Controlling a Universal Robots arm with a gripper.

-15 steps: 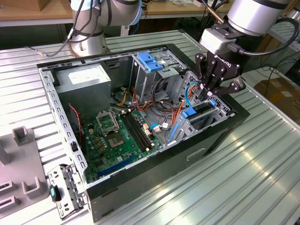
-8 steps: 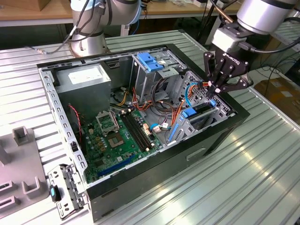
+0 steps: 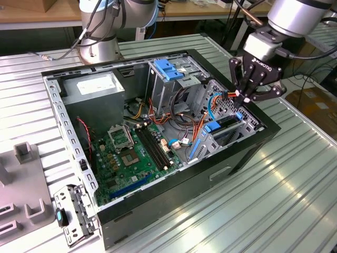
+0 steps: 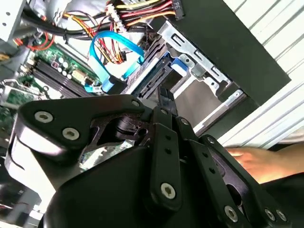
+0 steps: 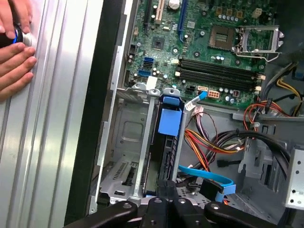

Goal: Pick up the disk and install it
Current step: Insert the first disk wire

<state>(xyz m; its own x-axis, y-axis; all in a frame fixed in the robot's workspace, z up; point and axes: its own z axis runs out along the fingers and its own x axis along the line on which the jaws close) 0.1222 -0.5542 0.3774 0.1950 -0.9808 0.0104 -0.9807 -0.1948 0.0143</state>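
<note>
An open computer case (image 3: 158,132) lies on its side on the ribbed metal counter (image 3: 295,174), its motherboard (image 3: 131,153) facing up. The disk (image 3: 224,124) stands on edge in the drive bay at the case's front corner, on the exterior view's right, slotted between the bay's metal walls just inside the case's black wall. Its blue rail tab (image 5: 170,123) shows in the first wrist view, and its blue rail (image 4: 154,71) shows in the second wrist view. The gripper (image 3: 245,99) hangs straight over that bay, fingers drawn together to a narrow tip at the disk's upper end. They are shut, with no room for the disk between them; whether they touch it I cannot tell. Inside the case, a flat blue cable (image 4: 114,45) loops just beside the bay amid a bundle of coloured wires (image 5: 204,137). A grey power-supply box (image 3: 97,87) sits in the case's far corner, and a metal cage with a blue latch (image 3: 168,68) stands between it and the bay. Outside the case, a person's hand (image 5: 14,61) rests on the counter near the black wall
</note>
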